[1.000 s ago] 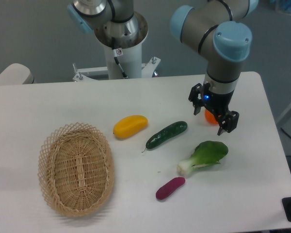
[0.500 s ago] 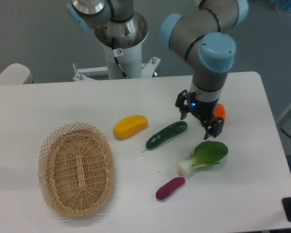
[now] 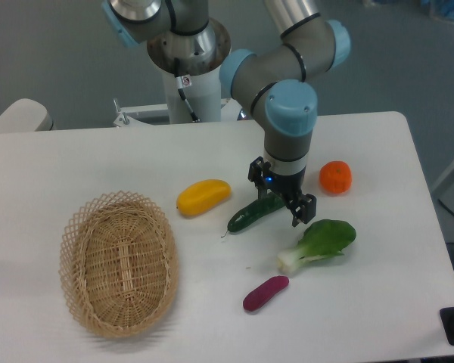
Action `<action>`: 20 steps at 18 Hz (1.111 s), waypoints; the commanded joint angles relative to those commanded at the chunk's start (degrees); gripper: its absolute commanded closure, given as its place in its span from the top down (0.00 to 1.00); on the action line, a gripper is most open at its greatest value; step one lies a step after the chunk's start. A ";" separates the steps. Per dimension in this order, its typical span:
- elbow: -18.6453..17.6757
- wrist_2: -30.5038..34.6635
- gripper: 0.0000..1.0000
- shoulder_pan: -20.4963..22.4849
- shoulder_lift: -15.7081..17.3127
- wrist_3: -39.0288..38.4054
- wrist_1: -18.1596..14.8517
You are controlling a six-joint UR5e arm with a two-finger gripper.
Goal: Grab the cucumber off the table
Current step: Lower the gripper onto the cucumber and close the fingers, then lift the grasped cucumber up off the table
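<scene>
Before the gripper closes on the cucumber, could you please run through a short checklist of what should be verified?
1. Gripper open: ok, its two fingers stand apart.
2. Gripper over the cucumber: ok, it hangs above the right end, not the middle.
3. Fingers straddling the cucumber: cannot tell, one view gives no height.
4. Cucumber free of neighbours: ok, yellow fruit and bok choy lie apart from it.
5. Cucumber lying on the table: ok, not yet lifted.
6. Orange out of the way: ok, it sits to the right of the arm.
</scene>
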 joint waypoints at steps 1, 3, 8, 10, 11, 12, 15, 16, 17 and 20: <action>0.00 0.97 1.00 -0.62 -0.88 0.44 0.00; -0.44 1.16 1.00 -1.15 -1.76 -0.25 0.18; -4.04 1.42 1.00 -0.97 -2.64 -0.17 3.16; -4.13 1.42 1.00 -1.06 -2.73 -0.25 3.25; -4.22 1.42 1.00 -1.06 -2.99 -0.34 3.25; -4.31 1.33 1.00 -0.97 -3.08 -0.43 3.17; -4.84 0.90 1.00 -0.89 -3.26 -1.39 3.16; -5.10 0.81 1.00 -0.89 -3.43 -1.57 3.16; -5.19 0.81 1.00 -0.89 -3.87 -1.92 3.25; -4.75 0.72 0.97 -0.89 -4.14 -2.36 3.34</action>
